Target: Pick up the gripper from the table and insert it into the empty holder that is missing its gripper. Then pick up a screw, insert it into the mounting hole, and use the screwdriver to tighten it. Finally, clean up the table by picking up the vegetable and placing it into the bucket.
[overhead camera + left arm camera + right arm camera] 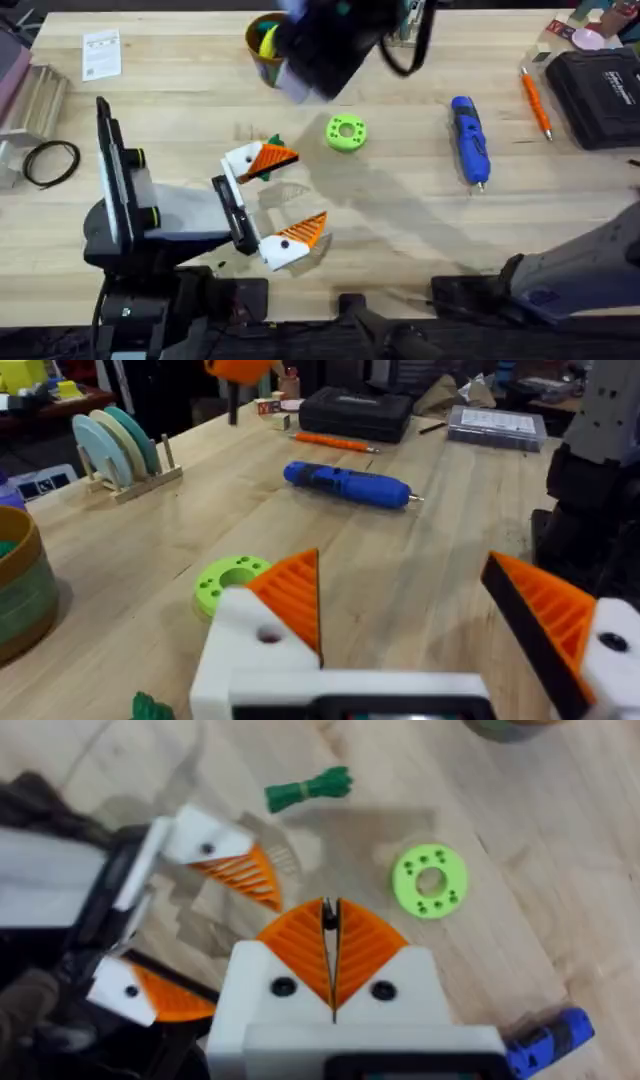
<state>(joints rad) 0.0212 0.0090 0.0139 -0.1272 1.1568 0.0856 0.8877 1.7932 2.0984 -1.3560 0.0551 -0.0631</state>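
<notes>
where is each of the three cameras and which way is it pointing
overhead: fixed above the arms' bases, looking down and forward at the table; left gripper open, right arm blurred at the far edge.
left wrist: low over the table, facing the blue screwdriver; its own orange pads frame the view.
right wrist: high up, looking down at the left gripper; its own right gripper shut.
shared: the green disc and vegetable.

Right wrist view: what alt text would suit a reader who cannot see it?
A white-and-orange pincer, fingers pressed together, hangs over a wooden table. Beyond it lie a green disc, a dark-green toy vegetable and the other arm's open pincer.
</notes>
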